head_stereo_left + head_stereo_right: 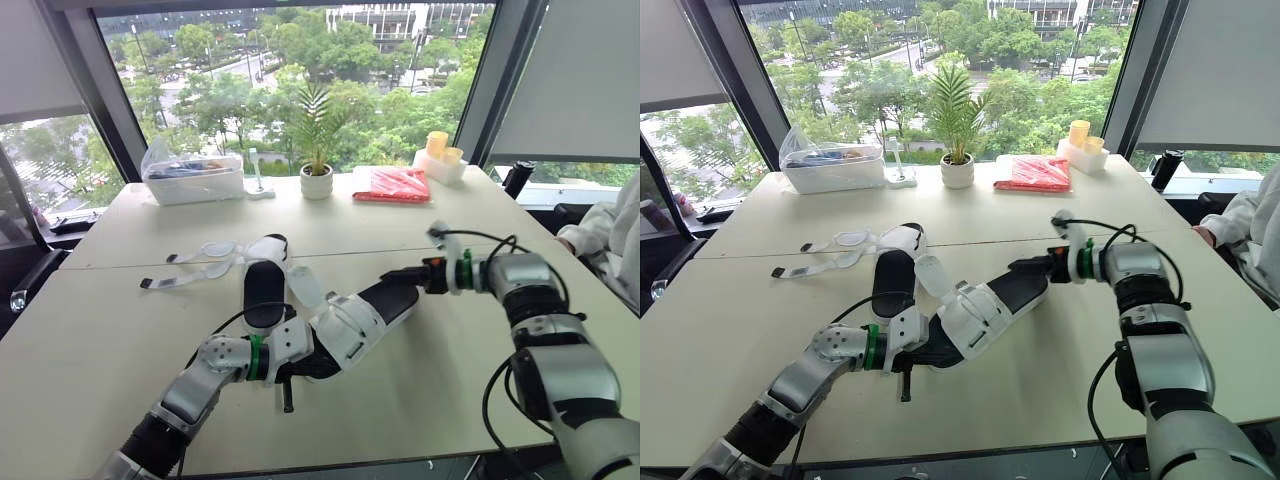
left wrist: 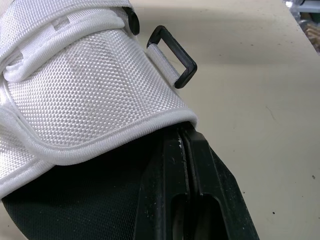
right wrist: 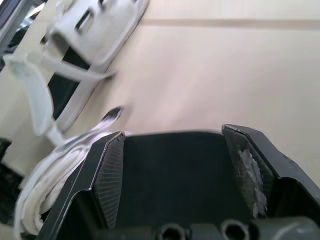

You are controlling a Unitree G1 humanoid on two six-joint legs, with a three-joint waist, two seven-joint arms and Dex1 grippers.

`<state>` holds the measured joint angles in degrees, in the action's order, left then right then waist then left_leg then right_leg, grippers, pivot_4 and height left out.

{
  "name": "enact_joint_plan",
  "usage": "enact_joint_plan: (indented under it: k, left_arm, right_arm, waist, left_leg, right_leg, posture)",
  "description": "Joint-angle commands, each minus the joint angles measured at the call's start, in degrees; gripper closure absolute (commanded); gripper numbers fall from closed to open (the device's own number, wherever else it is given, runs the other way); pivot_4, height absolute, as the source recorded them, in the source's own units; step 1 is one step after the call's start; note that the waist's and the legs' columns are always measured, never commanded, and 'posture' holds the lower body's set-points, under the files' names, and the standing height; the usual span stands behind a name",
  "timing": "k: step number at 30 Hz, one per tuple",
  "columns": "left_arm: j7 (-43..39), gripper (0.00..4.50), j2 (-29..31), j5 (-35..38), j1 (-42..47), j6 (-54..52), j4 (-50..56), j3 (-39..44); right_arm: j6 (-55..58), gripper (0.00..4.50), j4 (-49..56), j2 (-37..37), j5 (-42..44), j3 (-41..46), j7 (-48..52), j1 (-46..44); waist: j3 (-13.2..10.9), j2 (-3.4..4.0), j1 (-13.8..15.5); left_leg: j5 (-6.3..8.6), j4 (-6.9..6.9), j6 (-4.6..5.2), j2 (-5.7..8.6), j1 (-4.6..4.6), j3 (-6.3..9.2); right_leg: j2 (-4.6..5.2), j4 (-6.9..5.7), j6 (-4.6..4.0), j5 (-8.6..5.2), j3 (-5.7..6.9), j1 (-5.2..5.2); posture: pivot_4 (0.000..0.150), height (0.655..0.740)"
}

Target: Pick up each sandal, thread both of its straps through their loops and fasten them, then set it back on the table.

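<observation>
One black-soled sandal with a white woven upper (image 1: 350, 320) hangs just above the table between both grippers. My left gripper (image 1: 292, 365) is shut on the sole's edge at its near end, under the white upper (image 2: 90, 95) and beside a black strap loop (image 2: 175, 57). My right gripper (image 1: 408, 275) grips the far end, the black sole (image 3: 172, 165) filling the gap between its fingers. A loose white strap (image 1: 303, 285) sticks up from this sandal. The second sandal (image 1: 262, 285) lies flat on the table behind, with its straps (image 1: 195, 262) spread out to the left.
Along the window edge stand a clear plastic box (image 1: 193, 178), a small potted plant (image 1: 316, 180), a red packet (image 1: 392, 185) and yellow cups (image 1: 440, 150). A person's white sleeve (image 1: 610, 225) rests at the table's right side.
</observation>
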<state>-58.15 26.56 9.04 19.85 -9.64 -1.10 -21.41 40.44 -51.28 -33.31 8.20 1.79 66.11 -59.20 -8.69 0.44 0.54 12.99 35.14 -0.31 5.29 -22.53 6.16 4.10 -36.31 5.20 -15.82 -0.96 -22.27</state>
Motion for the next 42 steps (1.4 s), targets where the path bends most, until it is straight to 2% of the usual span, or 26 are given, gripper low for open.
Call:
enact_joint_plan:
  k: [1,4,6,8,15,26,34,38,42]
  left_arm:
    - [0.4,4.50,1.4,-3.3,-1.9,-2.1,-3.5,-1.6]
    - [0.2,4.50,1.7,-3.3,-2.1,-2.1,-3.3,-1.5]
    - [0.1,4.50,1.8,-3.3,-2.2,-2.1,-3.3,-1.5]
    - [0.0,4.50,1.7,-3.3,-2.2,-2.2,-3.4,-1.5]
    - [0.0,4.50,1.4,-3.4,-1.4,-2.2,-3.9,-1.6]
    - [3.2,4.50,-0.1,-4.6,1.5,0.7,-8.8,0.2]
    - [4.0,4.50,-1.6,-5.1,5.4,4.1,-14.8,0.5]
    - [3.9,4.50,-2.6,-5.5,7.1,5.7,-17.5,0.0]
    - [2.6,4.50,-3.2,-5.7,7.0,6.0,-17.8,-1.1]
  right_arm:
    - [-5.3,1.38,7.0,-0.4,0.3,-1.0,1.1,3.9]
    - [-8.6,2.46,14.9,-0.3,0.6,-2.5,1.8,9.4]
    - [-13.0,3.60,22.4,0.4,1.0,-4.0,2.9,15.0]
    - [-15.1,4.48,27.1,1.1,1.2,-5.2,3.0,18.9]
    - [-18.9,4.48,31.4,0.7,0.3,-7.8,2.9,24.4]
    - [-5.4,4.48,50.9,-7.3,7.4,-8.1,7.1,33.5]
    - [2.4,4.48,60.8,-8.8,11.7,-7.6,5.1,37.5]
    - [3.2,4.48,62.3,-8.8,11.6,-7.8,3.0,38.8]
    - [-0.8,4.48,58.1,-11.9,7.6,-8.6,1.6,38.0]
  waist:
    - [0.0,0.00,0.0]
    - [0.0,-0.01,0.0]
    - [0.0,-0.01,0.0]
    - [0.0,-0.01,0.0]
    - [0.0,-0.04,0.0]
    - [0.0,-0.07,0.2]
    - [-0.1,-0.19,0.0]
    - [-0.1,-0.21,0.2]
    - [-0.1,-0.23,0.2]
  left_leg:
    - [0.00,0.00,0.00,-0.01,-0.01,0.00]
    - [-0.01,0.01,0.01,-0.02,-0.05,0.00]
    - [-0.01,0.01,0.02,-0.02,-0.10,0.00]
    - [-0.01,0.00,0.02,-0.03,-0.10,0.01]
    - [-0.01,0.04,0.02,-0.04,-0.08,0.00]
    - [-0.01,0.04,0.02,-0.06,-0.10,0.02]
    - [-0.01,0.01,0.02,-0.11,-0.14,0.02]
    - [-0.01,0.04,0.02,-0.11,-0.27,0.05]
    - [-0.01,0.10,0.02,-0.09,-0.33,0.04]
  right_leg:
    - [0.00,0.00,0.06,0.03,0.00,0.03]
    - [-0.01,0.00,0.14,0.07,0.00,0.02]
    - [-0.01,0.00,0.15,0.07,0.00,-0.04]
    - [-0.02,0.00,0.17,0.08,0.01,-0.05]
    - [-0.03,-0.01,0.15,0.06,0.01,0.00]
    - [-0.01,0.06,-0.01,-0.05,0.02,0.03]
    - [-0.03,0.07,0.03,-0.04,0.04,-0.05]
    - [-0.03,0.07,0.17,0.03,0.09,-0.13]
    - [-0.02,0.08,0.17,0.03,0.09,-0.15]
  posture:
    - [0.150,0.7400]
    - [0.150,0.7400]
    - [0.150,0.7400]
    - [0.150,0.7400]
    - [0.150,0.7400]
    - [0.150,0.7400]
    - [0.150,0.7400]
    - [0.150,0.7400]
    - [0.150,0.7400]
